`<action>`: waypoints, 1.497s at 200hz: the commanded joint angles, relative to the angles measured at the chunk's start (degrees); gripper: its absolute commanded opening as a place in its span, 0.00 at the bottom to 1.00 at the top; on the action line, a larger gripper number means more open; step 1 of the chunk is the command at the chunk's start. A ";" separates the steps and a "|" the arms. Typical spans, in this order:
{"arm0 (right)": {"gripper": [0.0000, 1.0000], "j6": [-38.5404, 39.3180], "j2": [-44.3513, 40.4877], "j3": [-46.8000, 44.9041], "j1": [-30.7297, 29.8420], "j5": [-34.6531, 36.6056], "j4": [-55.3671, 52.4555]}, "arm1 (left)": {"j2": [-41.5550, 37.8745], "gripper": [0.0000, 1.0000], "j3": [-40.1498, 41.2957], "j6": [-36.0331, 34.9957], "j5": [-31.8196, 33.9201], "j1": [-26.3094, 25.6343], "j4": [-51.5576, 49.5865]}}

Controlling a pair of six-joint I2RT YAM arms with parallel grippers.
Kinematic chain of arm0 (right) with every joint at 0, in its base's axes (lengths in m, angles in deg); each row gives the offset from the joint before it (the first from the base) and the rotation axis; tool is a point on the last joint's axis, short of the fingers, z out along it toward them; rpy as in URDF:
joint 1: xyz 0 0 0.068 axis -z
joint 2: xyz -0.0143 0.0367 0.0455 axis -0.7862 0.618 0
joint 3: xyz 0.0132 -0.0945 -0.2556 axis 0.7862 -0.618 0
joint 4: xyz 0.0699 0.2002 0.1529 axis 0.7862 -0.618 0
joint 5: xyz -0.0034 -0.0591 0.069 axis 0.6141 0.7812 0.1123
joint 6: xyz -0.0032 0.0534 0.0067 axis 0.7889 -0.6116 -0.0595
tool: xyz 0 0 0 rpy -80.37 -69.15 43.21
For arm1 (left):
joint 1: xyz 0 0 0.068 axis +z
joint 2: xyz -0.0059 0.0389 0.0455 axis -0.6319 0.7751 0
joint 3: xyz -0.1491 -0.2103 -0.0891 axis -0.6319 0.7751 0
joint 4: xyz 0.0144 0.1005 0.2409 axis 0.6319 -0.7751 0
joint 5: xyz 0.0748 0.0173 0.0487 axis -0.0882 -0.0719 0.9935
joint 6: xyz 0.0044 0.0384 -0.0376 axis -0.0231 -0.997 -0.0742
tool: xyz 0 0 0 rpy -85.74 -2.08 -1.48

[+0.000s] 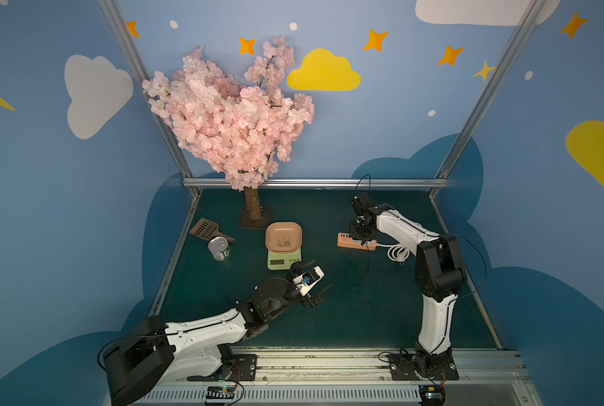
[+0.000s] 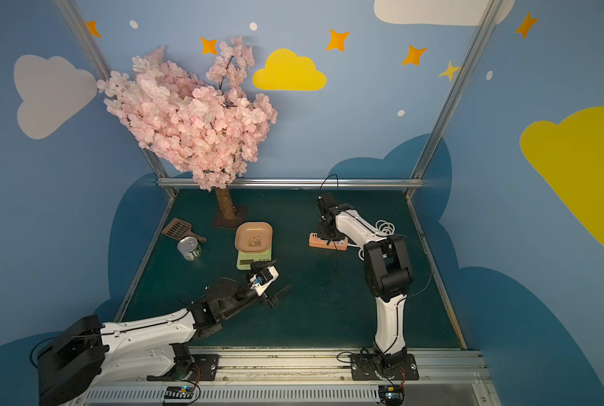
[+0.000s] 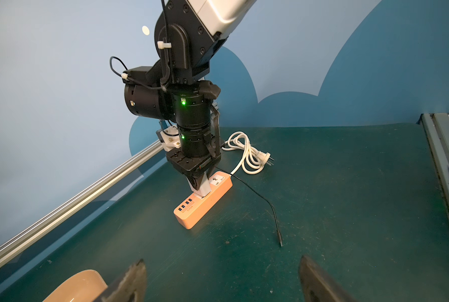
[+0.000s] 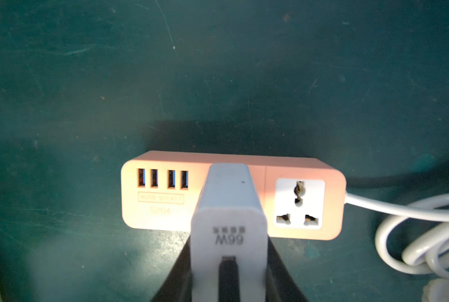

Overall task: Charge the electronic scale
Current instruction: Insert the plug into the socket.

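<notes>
The electronic scale stands near the middle of the dark green, scuffed matte worktop. It has a pale green plastic body with a grey display on its near face, and carries a glossy peach-pink tray, a rounded square with a panda drawn on it.

The left gripper lies just beside the scale's near right corner, its dark tapered fingers spread wide and holding nothing. Whether one tip touches the scale cannot be told.

Well to the right of the scale, the right gripper points down, clamped partway closed on a smooth white charger block with rounded edges. The block stands upright in a socket of the salmon-orange power strip, a rounded bar with four USB slots at one end and a white socket face at the other.

A thin black cable runs from the charger and ends loose on the worktop. The strip's white cord lies coiled to its right.
</notes>
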 commanded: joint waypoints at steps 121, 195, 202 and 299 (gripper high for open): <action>0.00 2.23 8.35 2.43 0.38 -2.14 -8.91 | -0.59 0.90 -0.85 0.55 -0.90 -0.31 -0.77; 0.00 0.06 7.96 -0.32 1.17 -4.48 -6.45 | -1.53 0.91 -0.39 1.11 -1.60 -0.65 -1.89; 0.00 -0.30 8.01 0.00 1.18 -3.82 -6.90 | -1.78 0.91 -0.44 1.10 -1.58 -0.77 -2.15; 0.00 0.13 10.24 3.73 0.16 -1.25 -9.26 | -4.20 0.91 0.71 0.48 -1.11 -0.85 -2.86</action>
